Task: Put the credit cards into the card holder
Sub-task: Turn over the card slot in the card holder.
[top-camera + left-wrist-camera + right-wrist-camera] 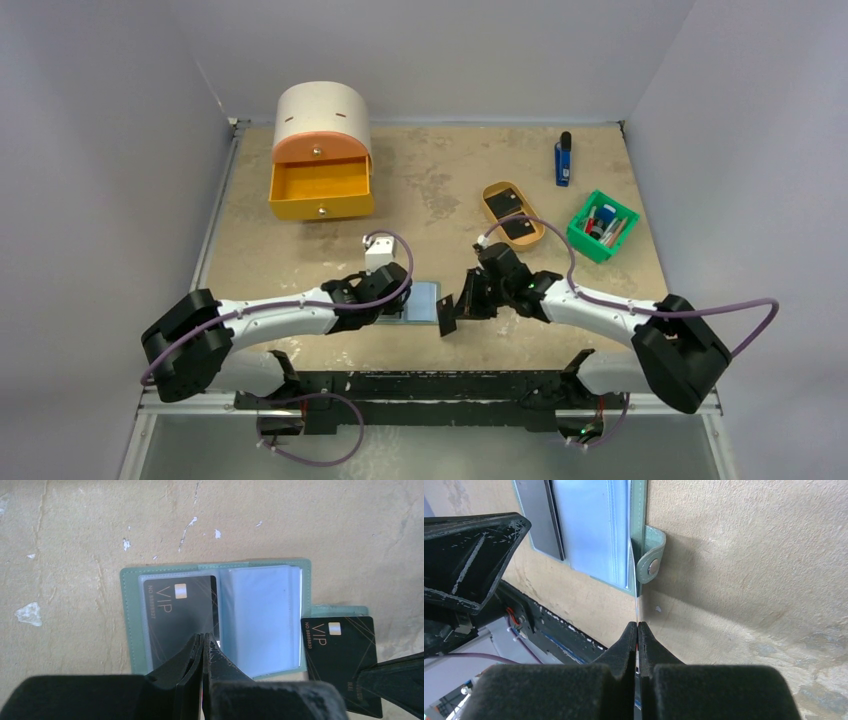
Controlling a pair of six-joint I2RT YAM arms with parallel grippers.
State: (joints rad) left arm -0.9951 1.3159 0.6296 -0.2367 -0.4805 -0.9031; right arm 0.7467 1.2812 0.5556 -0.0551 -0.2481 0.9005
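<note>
Resting on open card holder point(260, 620), left gripper point(204, 640) pressed together. First card point(180, 615) seated in holder pocket. Second card point(340, 650) pinched by right gripper point(637, 626) beside holder; insertion pending.

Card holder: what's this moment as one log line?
card holder open; first card pocketed; left claw shut, over holder; right claw shut on second card

A lab test cell: grey walls point(100, 150) enclose a robot table point(450, 180).
</note>
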